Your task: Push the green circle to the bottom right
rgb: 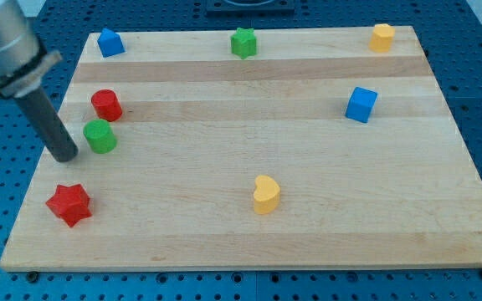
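My tip (65,155), a bare rod with no jaws to open or close, stands just beside the green circle (100,135), which lies at its 2 o'clock, while the goal corner lies toward 4 o'clock.

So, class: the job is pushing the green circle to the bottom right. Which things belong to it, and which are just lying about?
Job:
green circle
my tip, just left of it

Lying about:
red circle
red star
green star
blue cube
blue block
yellow heart
yellow block
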You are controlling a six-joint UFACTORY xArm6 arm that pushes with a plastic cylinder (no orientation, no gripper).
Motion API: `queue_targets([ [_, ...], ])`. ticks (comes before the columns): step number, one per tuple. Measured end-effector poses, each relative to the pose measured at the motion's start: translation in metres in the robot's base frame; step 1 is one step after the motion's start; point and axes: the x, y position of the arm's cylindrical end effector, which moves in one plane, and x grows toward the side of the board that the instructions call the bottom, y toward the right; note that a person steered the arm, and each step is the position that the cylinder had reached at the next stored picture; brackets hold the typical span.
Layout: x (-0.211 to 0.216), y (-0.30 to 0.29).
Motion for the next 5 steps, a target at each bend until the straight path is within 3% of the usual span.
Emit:
queue_targets([
  [1,-0.027,0.005],
  [3,0.017,0.119],
  [5,0.017,0.117],
])
